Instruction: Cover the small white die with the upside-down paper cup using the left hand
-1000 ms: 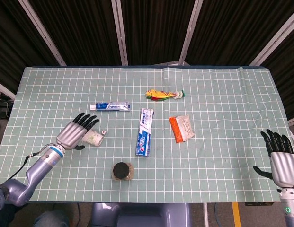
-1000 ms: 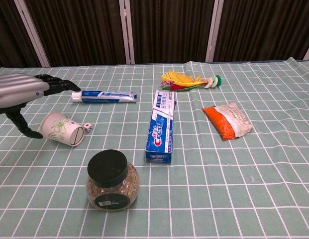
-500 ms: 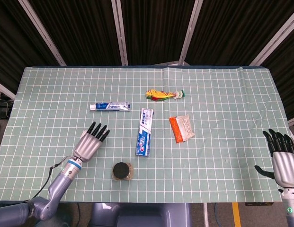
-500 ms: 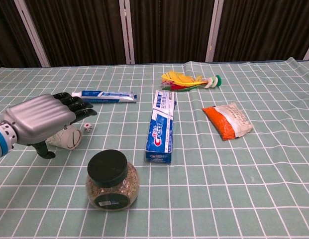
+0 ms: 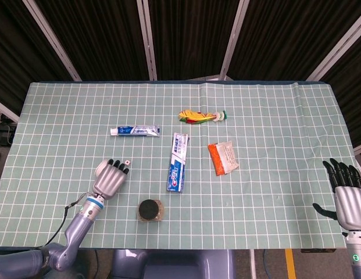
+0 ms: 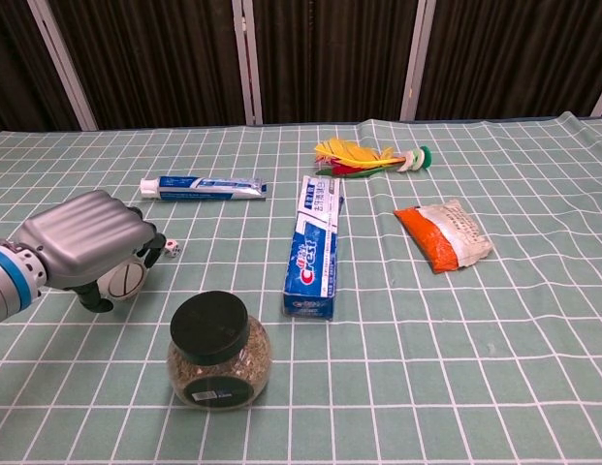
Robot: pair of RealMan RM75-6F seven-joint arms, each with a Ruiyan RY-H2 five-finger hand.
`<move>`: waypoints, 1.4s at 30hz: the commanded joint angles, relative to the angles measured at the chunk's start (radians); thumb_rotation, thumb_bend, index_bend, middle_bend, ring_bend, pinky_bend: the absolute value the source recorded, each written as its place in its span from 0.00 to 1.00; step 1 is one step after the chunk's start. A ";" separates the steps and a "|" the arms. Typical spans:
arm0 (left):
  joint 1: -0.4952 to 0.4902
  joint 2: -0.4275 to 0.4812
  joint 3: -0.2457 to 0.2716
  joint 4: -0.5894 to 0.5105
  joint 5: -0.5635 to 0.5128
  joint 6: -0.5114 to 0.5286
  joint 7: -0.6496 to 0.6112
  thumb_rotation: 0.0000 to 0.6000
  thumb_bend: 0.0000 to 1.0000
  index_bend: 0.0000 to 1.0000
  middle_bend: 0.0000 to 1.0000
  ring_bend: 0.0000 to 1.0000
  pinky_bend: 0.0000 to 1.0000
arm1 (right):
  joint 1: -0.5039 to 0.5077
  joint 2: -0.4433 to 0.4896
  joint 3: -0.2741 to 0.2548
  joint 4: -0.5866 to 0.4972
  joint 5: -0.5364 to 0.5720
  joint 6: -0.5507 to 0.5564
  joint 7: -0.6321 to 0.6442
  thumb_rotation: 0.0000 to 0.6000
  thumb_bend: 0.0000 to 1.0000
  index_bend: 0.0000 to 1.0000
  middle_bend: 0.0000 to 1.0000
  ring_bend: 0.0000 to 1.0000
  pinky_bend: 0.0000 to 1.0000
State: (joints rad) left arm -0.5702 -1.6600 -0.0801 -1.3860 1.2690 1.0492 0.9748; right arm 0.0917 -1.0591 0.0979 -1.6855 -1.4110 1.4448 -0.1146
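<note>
The paper cup [image 6: 122, 280] lies on its side on the green grid mat; only its round base shows in the chest view, below my left hand [image 6: 87, 241]. That hand's fingers curl over the cup and its thumb sits under it. From the head view my left hand [image 5: 111, 178] hides most of the cup. The small white die [image 5: 128, 161] sits just beyond the fingertips, uncovered, and shows as the die [image 6: 171, 248] right of the hand. My right hand [image 5: 348, 197] hangs off the table's right edge with fingers spread, holding nothing.
A dark-lidded jar [image 6: 215, 351] stands just right of the left forearm. A toothpaste box [image 6: 315, 247] lies mid-table, a toothpaste tube [image 6: 204, 186] behind the die. An orange packet [image 6: 442, 234] and a feathered toy [image 6: 364, 155] lie further right.
My left hand has come down over the cup from the left and its fingers, stretched out before, have curled around it. The right hand has stayed put.
</note>
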 commanded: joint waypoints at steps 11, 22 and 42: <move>-0.002 -0.002 0.006 0.034 0.025 0.037 -0.078 1.00 0.00 0.57 0.47 0.40 0.47 | 0.000 0.000 0.000 0.000 0.000 0.000 0.001 1.00 0.00 0.00 0.00 0.00 0.00; 0.007 0.119 -0.105 -0.138 0.013 0.059 -0.470 1.00 0.00 0.57 0.47 0.40 0.47 | 0.000 0.000 -0.001 -0.001 0.001 -0.001 0.002 1.00 0.00 0.03 0.00 0.00 0.00; -0.018 0.043 -0.257 0.110 -0.018 -0.189 -1.712 1.00 0.00 0.57 0.47 0.39 0.46 | 0.006 -0.012 0.000 0.008 0.015 -0.014 -0.018 1.00 0.00 0.10 0.00 0.00 0.00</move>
State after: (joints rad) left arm -0.5736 -1.5862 -0.3211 -1.3349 1.2566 0.9047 -0.6704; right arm 0.0980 -1.0707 0.0974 -1.6781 -1.3963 1.4310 -0.1327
